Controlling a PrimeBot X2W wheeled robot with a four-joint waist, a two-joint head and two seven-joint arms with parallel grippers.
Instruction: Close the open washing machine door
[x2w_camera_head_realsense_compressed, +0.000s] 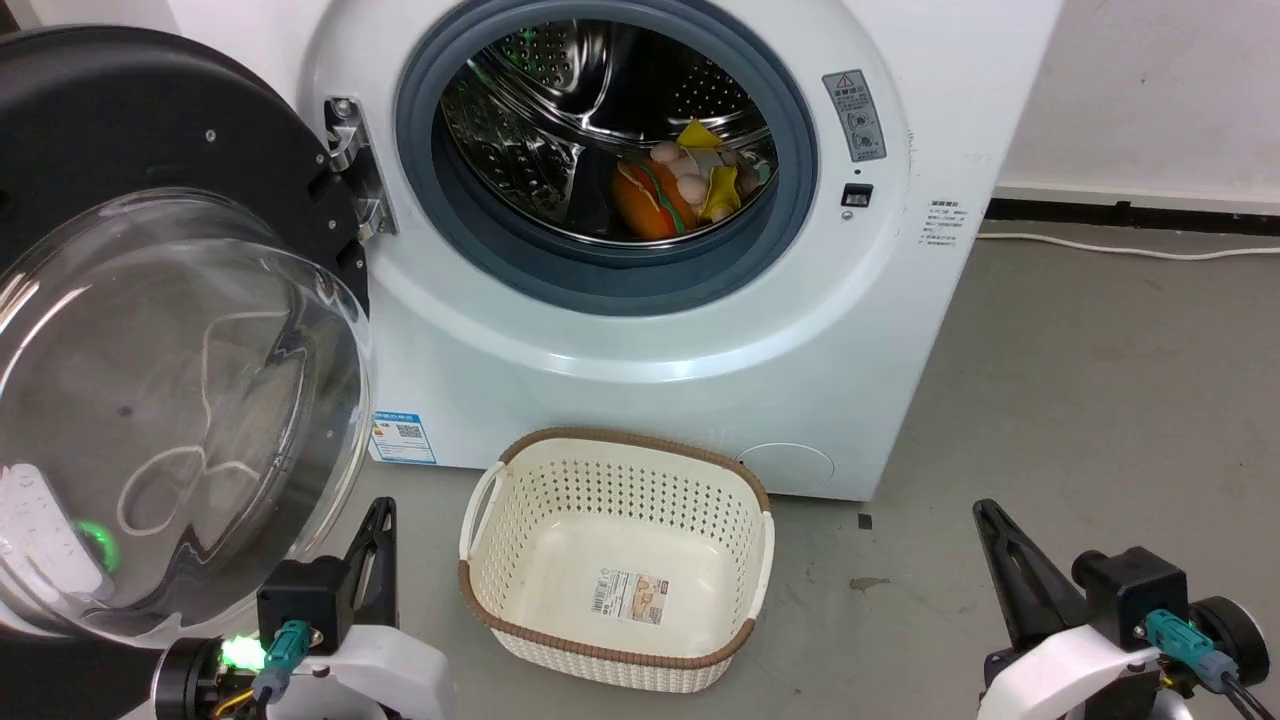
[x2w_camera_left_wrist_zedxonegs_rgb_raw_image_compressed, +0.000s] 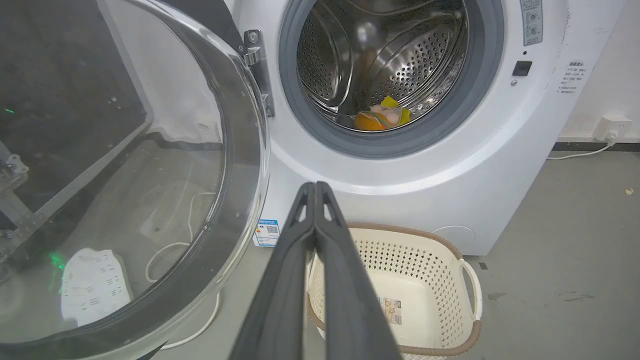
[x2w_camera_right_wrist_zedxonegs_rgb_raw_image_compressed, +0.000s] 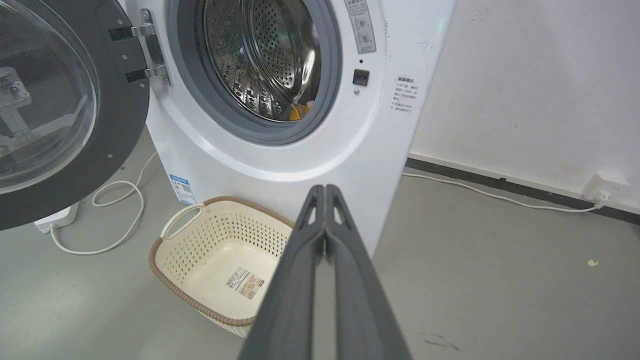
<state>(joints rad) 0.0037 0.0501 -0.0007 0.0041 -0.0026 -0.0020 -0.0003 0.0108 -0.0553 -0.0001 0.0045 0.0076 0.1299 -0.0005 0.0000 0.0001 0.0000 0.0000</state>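
Observation:
The white washing machine (x2w_camera_head_realsense_compressed: 700, 320) (x2w_camera_left_wrist_zedxonegs_rgb_raw_image_compressed: 400, 170) (x2w_camera_right_wrist_zedxonegs_rgb_raw_image_compressed: 300, 160) stands ahead with its steel drum exposed inside the grey gasket. Its door (x2w_camera_head_realsense_compressed: 150, 330) (x2w_camera_left_wrist_zedxonegs_rgb_raw_image_compressed: 125, 175) (x2w_camera_right_wrist_zedxonegs_rgb_raw_image_compressed: 65, 110), a black ring around a bulging clear glass bowl, hangs wide open on the left hinge. Low at the left, my left gripper (x2w_camera_head_realsense_compressed: 383, 507) (x2w_camera_left_wrist_zedxonegs_rgb_raw_image_compressed: 315, 185) is shut and empty, just right of the door's lower rim. My right gripper (x2w_camera_head_realsense_compressed: 985, 508) (x2w_camera_right_wrist_zedxonegs_rgb_raw_image_compressed: 325, 188) is shut and empty too, low at the right, over the floor.
A cream perforated basket (x2w_camera_head_realsense_compressed: 480, 560) (x2w_camera_left_wrist_zedxonegs_rgb_raw_image_compressed: 465, 280) (x2w_camera_right_wrist_zedxonegs_rgb_raw_image_compressed: 175, 230) sits on the floor before the machine, between my grippers. Soft toys (x2w_camera_head_realsense_compressed: 670, 190) lie in the drum. A white cable (x2w_camera_right_wrist_zedxonegs_rgb_raw_image_compressed: 120, 215) and power strip (x2w_camera_left_wrist_zedxonegs_rgb_raw_image_compressed: 92, 285) lie behind the door. Another cable (x2w_camera_right_wrist_zedxonegs_rgb_raw_image_compressed: 500, 197) runs along the right wall.

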